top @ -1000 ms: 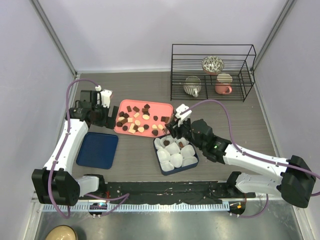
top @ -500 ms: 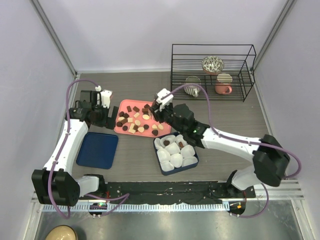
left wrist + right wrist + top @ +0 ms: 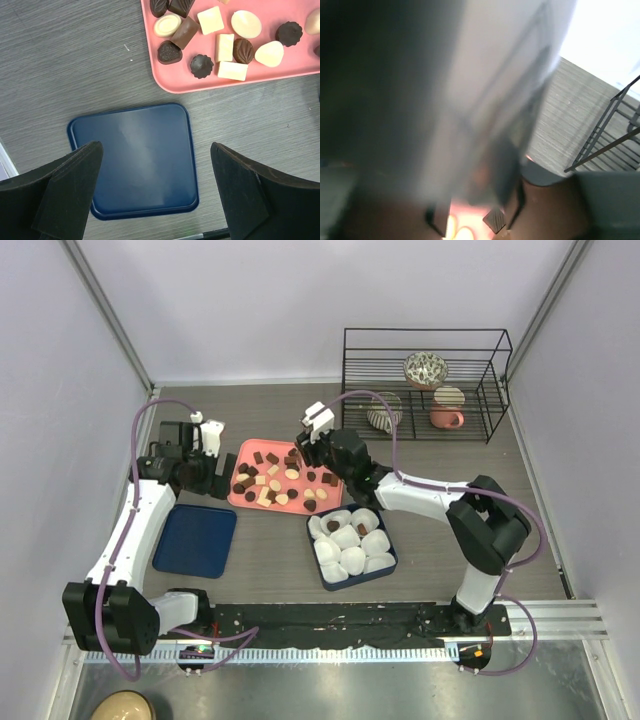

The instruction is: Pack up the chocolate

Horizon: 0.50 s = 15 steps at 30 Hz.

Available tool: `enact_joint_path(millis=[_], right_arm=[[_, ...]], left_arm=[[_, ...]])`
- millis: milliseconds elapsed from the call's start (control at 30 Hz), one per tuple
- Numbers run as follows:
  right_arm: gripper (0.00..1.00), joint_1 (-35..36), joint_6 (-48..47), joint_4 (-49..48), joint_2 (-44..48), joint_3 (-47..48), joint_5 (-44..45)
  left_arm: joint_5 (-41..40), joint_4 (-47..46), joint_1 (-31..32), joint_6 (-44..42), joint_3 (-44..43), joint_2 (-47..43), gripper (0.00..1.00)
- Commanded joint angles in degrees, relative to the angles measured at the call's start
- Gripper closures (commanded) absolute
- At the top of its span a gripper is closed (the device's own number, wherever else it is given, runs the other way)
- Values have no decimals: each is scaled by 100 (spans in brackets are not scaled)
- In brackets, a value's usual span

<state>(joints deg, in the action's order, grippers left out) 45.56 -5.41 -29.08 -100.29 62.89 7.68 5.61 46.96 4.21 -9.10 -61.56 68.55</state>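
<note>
Left wrist shows dark, mid-brown and cream chocolate (image 3: 225,47) on pink tray (image 3: 176,77); left claw (image 3: 156,147) apart, right claw (image 3: 303,452) unclear.

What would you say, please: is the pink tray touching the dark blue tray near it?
Apart. The left wrist view plainly shows a strip of bare table between the pink tray and the dark blue tray.

Dark brown, mid-brown and cream chocolates (image 3: 224,47), some ridged. A salmon pink tray (image 3: 295,65), a plain navy tray (image 3: 135,160), white paper cups (image 3: 352,548). The table (image 3: 60,60) is grey wood-grain. Black wire rack (image 3: 425,332), black-and-white speckled bowl (image 3: 425,368), dusty-pink mug (image 3: 447,410).
</note>
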Motion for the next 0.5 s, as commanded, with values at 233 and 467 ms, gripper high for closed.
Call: enact_joint_path(millis=[233, 467], right_arm=[[50, -118, 163, -485, -114, -40, 23], [50, -153, 189, -476, 18, -295, 93]], left_arm=[[-33, -126, -17, -153, 65, -123, 6], [-42, -126, -25, -162, 83, -132, 6]])
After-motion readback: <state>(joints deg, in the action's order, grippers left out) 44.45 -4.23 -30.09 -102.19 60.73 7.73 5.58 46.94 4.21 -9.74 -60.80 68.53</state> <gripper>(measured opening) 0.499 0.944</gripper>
